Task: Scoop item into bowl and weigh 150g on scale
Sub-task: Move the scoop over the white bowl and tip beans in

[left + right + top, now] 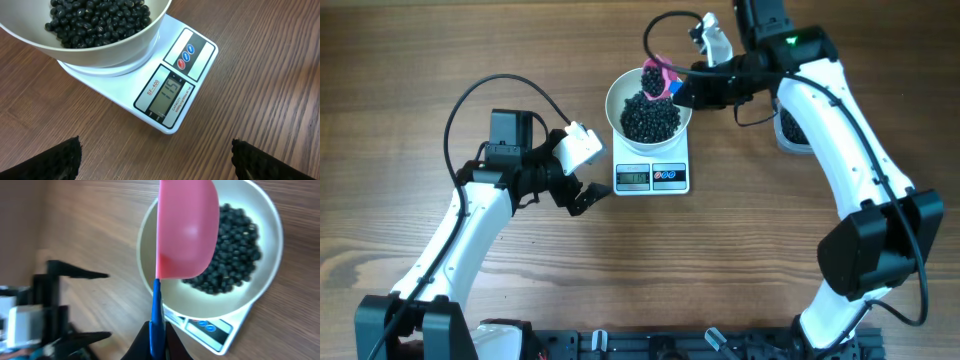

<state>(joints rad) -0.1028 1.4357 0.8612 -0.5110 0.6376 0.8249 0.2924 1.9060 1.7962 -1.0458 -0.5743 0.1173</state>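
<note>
While the wooden table (770, 260) carries everything, the right arm (840, 140) reaches in over its far side and the left arm (470, 230) lies along the near left. The round white bowl (613, 100) stands on the white digital scale (677, 157), whose display faces the near edge and reads 115. Black beans (650, 120) lie heaped in the bowl. The right gripper (156, 342) has its jaws pinched tight on the blue handle of the pink scoop (656, 72). The scoop's long axis runs leftward from that grip. Its cup end points out over the bowl's far rim, above the heap, and from overhead dark beans show at the cup. The left gripper (588, 198) hangs just left of the scale, apart from it, jaws spread wide with nothing between them
</note>
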